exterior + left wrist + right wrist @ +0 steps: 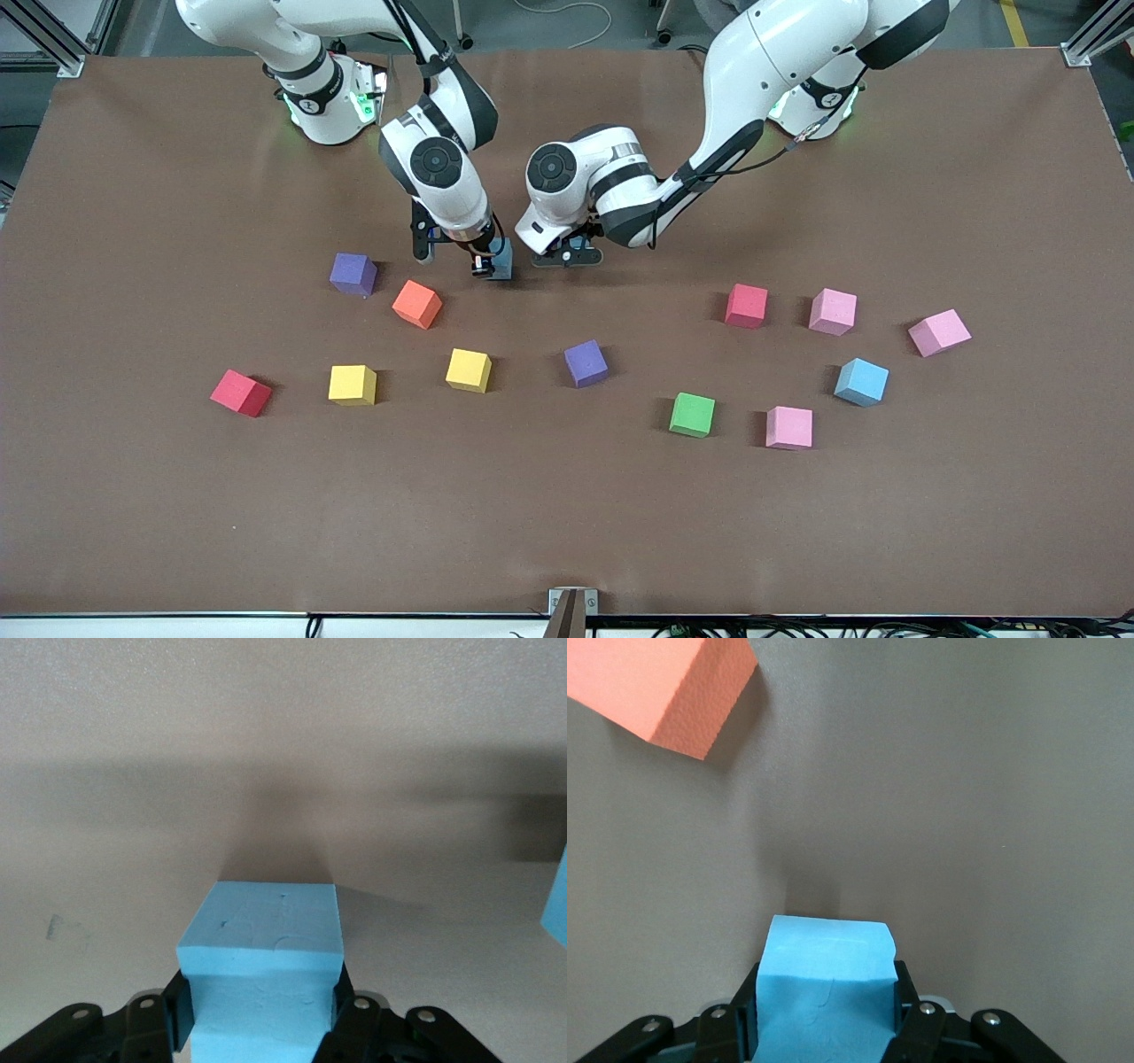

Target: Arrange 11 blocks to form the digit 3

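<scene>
Blue foam fills both hands. The left gripper (pixel 257 1014) is clamped on the left arm's blue cube (pixel 261 957), and the right gripper (pixel 824 1005) is clamped on the right arm's blue cube (pixel 826 979). Both hang low over the brown table (pixel 567 532), side by side just toward twelve o'clock from its middle.

Twelve loose cubes lie scattered singly, none touching another:
- **Nine to ten o'clock:** a purple cube (pixel 353 273), an orange cube (pixel 417 304), a red cube (pixel 241 392) and two yellow cubes (pixel 353 385) (pixel 468 369).
- **Near centre:** a second purple cube (pixel 586 363).
- **Two to five o'clock:** a second red cube (pixel 747 306), three pink cubes (pixel 833 311) (pixel 940 333) (pixel 789 428), a third blue cube (pixel 861 382) and one green cube (pixel 692 415).

Counting the held pair, that makes fourteen.
</scene>
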Available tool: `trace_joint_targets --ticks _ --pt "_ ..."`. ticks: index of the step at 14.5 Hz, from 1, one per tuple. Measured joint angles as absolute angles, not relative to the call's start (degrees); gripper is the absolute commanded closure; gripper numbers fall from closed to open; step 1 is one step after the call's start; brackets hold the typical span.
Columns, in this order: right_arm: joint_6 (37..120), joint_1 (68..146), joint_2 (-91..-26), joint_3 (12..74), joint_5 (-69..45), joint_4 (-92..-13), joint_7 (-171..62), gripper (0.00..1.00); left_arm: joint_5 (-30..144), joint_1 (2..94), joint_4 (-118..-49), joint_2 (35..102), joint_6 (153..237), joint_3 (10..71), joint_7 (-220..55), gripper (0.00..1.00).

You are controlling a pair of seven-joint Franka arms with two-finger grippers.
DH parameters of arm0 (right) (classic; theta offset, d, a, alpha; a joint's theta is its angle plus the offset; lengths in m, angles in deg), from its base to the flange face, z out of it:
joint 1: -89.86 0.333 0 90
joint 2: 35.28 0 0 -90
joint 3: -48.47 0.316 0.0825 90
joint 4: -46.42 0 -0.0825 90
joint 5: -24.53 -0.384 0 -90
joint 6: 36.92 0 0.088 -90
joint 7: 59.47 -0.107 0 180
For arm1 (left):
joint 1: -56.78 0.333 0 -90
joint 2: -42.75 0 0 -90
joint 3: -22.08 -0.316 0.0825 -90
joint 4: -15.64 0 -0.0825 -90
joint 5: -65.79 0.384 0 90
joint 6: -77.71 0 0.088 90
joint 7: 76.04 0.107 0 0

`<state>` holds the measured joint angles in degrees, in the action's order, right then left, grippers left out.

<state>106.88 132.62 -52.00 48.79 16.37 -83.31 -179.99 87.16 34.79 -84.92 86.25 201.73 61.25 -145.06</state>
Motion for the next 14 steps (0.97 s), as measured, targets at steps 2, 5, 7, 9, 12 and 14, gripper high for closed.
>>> trace_joint_targets --ticks 2,5,7,9,12,14 --pt "106.9 132.9 -52.0 48.8 16.4 -83.3 -180.1 1.00 87.2 34.6 -84.9 86.3 201.6 61.3 -145.5 0.43" --pt "106.9 133.2 -52.0 48.8 16.4 -83.4 -180.2 1.00 87.2 34.3 -84.9 86.3 201.5 61.3 -145.9 0.01" --pt "106.8 133.5 -52.0 48.8 16.4 -83.4 -180.2 1.00 87.2 34.2 -85.0 86.3 201.4 61.3 -145.9 0.00" --pt "106.8 133.6 -52.0 48.8 16.4 -83.4 -180.3 1.00 87.3 34.3 -84.9 86.2 201.4 61.3 -145.9 0.00" --pt "106.4 133.6 -52.0 48.8 16.4 -83.5 -180.3 1.00 87.4 34.7 -84.5 85.6 201.4 61.3 -145.7 0.00" --pt "105.8 133.6 -52.0 48.8 16.4 -83.5 -180.3 1.00 87.4 35.1 -84.3 84.0 201.3 61.3 -145.7 0.00"
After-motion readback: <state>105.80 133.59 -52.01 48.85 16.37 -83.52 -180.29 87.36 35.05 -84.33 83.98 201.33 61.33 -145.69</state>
